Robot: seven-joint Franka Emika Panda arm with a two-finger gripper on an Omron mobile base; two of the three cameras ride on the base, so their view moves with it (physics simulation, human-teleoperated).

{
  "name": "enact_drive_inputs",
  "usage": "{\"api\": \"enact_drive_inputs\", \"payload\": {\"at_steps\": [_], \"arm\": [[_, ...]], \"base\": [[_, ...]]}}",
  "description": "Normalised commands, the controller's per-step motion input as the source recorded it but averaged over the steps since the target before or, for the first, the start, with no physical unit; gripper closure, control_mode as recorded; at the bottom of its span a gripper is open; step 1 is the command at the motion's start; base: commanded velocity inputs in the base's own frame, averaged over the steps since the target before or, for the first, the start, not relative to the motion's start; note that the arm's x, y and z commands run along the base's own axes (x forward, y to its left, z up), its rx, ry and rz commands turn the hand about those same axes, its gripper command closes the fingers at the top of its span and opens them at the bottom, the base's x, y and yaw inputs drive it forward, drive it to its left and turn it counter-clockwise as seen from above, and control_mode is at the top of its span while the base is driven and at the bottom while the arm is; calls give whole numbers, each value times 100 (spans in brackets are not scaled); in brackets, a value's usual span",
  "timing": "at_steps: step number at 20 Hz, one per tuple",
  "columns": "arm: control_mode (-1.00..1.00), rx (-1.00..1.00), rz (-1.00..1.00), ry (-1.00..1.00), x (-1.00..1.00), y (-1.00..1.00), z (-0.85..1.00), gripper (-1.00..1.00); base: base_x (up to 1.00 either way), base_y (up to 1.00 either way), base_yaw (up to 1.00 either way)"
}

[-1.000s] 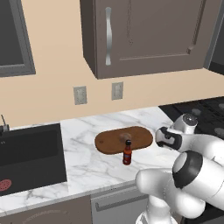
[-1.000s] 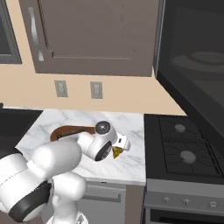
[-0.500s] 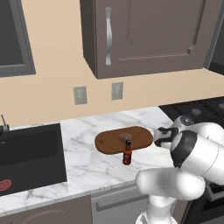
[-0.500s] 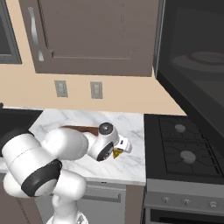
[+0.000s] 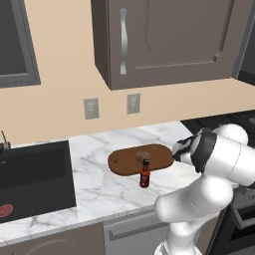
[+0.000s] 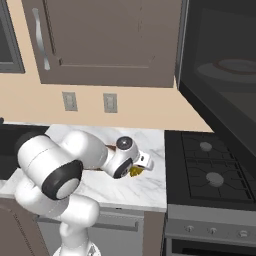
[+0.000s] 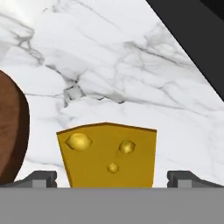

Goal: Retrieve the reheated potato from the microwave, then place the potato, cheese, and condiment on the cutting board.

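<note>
Hand view — cheese (image 7: 109,155) between open pincer (image 7: 112,178) tips (board (image 7: 11,131) beside).

The arm's elbow has swung higher.

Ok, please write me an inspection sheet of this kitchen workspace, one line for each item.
Surface: white marble counter, between sink and stove.
Job's things: potato on the cutting board; condiment upright on the counter at the board's front edge; cheese on the counter beside the board; microwave above the stove.
Clutter: nothing seen.
End effector: end effector open, fingertips on either side of the cheese, not closed on it.
Cables: nothing seen.
Surroundings: wall cabinet, two outlets.
</note>
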Motion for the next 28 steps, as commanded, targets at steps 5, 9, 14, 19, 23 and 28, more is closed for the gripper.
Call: {"api": "enact_drive_inputs", "payload": {"at_steps": [5,9,14,19,23,28], "arm": [[-100,0,1,3,22,0,-27,100],[-100,0,0,0,0,0,-9,100],[-100,0,0,0,-32,0,0,100],[-100,1,0,0,-44,0,1,100],[-100,0,0,0,-23,10,15,100],[-100,0,0,0,0,13,13,100]], "base": [[0,0,0],[0,0,0],[0,0,0],[0,0,0],[0,0,0],[0,0,0]]}}
